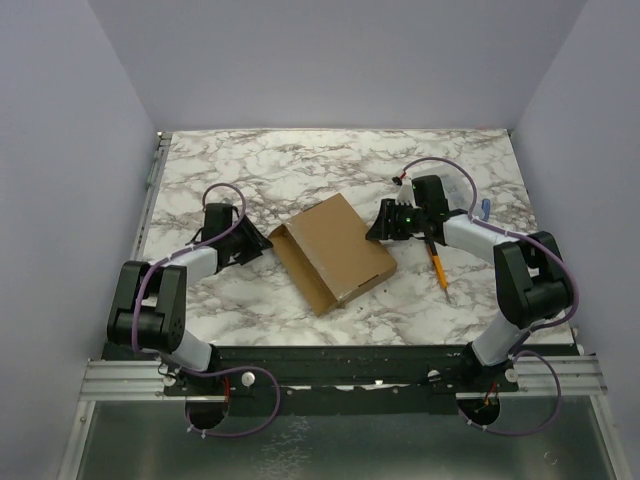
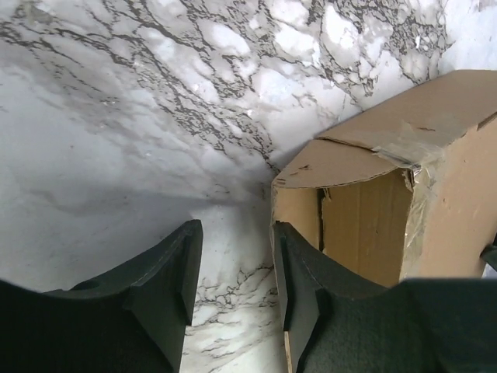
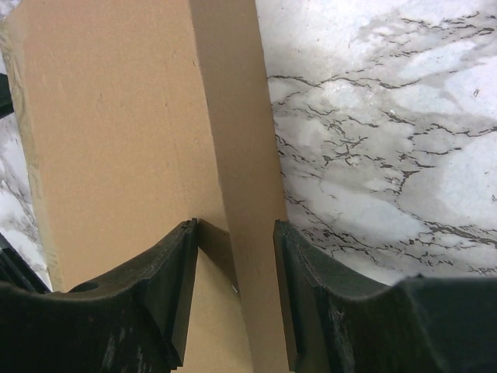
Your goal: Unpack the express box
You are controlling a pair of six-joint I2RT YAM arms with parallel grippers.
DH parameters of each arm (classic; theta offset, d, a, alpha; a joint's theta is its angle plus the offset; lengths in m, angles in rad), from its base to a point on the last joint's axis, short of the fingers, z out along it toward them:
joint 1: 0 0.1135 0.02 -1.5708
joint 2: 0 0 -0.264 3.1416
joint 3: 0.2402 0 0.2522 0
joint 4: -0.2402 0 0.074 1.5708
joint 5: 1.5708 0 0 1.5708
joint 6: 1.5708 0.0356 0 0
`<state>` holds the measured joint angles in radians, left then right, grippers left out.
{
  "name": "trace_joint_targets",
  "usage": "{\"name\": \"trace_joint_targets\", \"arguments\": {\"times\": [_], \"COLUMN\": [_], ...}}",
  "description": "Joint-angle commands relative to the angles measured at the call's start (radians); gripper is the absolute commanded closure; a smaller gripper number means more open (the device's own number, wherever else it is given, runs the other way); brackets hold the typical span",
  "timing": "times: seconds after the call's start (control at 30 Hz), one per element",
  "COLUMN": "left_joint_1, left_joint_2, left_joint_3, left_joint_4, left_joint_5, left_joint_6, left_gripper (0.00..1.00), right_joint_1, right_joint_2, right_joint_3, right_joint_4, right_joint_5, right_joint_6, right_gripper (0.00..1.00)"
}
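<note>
While left gripper (image 1: 260, 244), right gripper (image 1: 376, 229) flank | 1 express box (image 1: 330, 250) (brown) | 1 utility knife

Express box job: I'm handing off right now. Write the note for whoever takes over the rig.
The left claw is open and empty, beside the express box at its taped end flap.
The right claw is shut on the box's right edge.
The box lies flat, lid down; an orange utility knife lies near the right arm.
Done: box held. Left: take out the contents, not visible yet.
</note>
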<state>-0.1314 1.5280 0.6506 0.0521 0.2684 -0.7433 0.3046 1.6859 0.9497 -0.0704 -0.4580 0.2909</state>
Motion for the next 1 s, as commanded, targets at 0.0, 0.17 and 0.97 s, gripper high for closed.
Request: {"name": "trace_joint_targets", "arguments": {"times": [0.0,0.17,0.97], "left_joint_1": [0.013,0.013,-0.241], "left_joint_2": [-0.020,-0.052,-0.136], "left_joint_3": [-0.043,-0.055,-0.280], "left_joint_4": [-0.019,0.045,0.303], "left_joint_5": [-0.016,0.127,0.068], "left_joint_6": [0.006,-0.012,-0.180], "left_gripper": [0.52,0.34,0.79], "right_joint_1": [-0.002,0.010,0.025], "right_joint_2": [0.038,0.024,-0.034], "right_joint_3": [-0.004,-0.001,-0.015], "right_joint_4": [-0.068,-0.065,-0.063], "right_joint_5": [0.042,0.030,0.034], "right_joint_6": [-0.027,-0.034,-0.041], "right_gripper": [0.53,0.52,0.48]}}
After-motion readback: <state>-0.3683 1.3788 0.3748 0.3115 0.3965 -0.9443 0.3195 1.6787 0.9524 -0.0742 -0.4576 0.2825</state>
